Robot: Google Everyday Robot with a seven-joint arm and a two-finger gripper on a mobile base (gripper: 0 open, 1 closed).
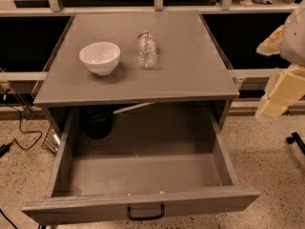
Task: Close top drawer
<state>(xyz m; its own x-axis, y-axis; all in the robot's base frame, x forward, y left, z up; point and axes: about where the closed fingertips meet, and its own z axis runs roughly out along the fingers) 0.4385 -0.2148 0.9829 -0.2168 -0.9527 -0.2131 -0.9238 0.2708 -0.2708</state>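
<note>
The top drawer [143,175] of the grey cabinet is pulled wide open towards me, and a dark round object is inside it. Its flat front panel [86,210] lies along the bottom edge of the view, with the black bar handle [145,213] at its middle. My gripper [279,94], cream-coloured, hangs at the right edge of the view. It is beside the cabinet's right side, above the floor, and apart from the drawer and the handle.
A white bowl [100,57] and a clear plastic bottle [147,49] stand on the cabinet top [190,66]. The dark round object [97,122] sits in the drawer's back left. Cables [19,128] lie on the speckled floor at left. A railing [157,6] runs behind.
</note>
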